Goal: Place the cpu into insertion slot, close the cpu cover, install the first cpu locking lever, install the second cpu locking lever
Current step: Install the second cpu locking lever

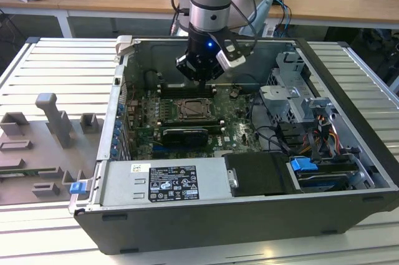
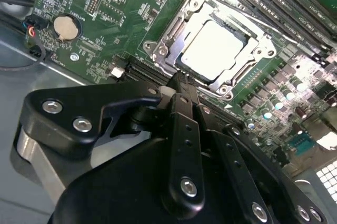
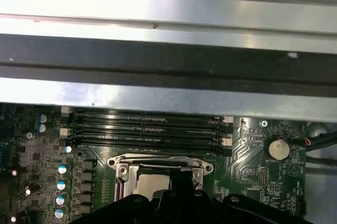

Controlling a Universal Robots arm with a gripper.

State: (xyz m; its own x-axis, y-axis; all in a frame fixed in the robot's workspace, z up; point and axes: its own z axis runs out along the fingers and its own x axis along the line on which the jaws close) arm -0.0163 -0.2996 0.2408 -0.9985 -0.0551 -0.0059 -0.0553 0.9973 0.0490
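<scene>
Pale silvery metal catches the light from the middle of the board: the cpu (image 2: 213, 45) already sits flat in the insertion slot (image 2: 174, 66), and the cpu cover (image 2: 231, 16) seems to lie down over it, its window framing the chip's face. In the first wrist view the same socket (image 3: 158, 174) shows just below the row of long black memory slots (image 3: 147, 129), with a round coin battery (image 3: 277, 149) off to one side on the green motherboard (image 3: 253, 176).

The gripper (image 1: 201, 78) hangs right above the socket inside the open computer case (image 1: 349, 153). In the second wrist view its black fingers (image 2: 181, 100) look pressed together with nothing between them, the tip reaching the socket's near edge, so I'd say closed and empty.

To my eye the seating and the cover are done and the work is at the locking levers, though I can't make out whether either is latched. Doing this well would mean pushing the thin lever with the closed tip squarely, keeping off the chip face and the small capacitors (image 3: 61, 184) beside the socket.
</scene>
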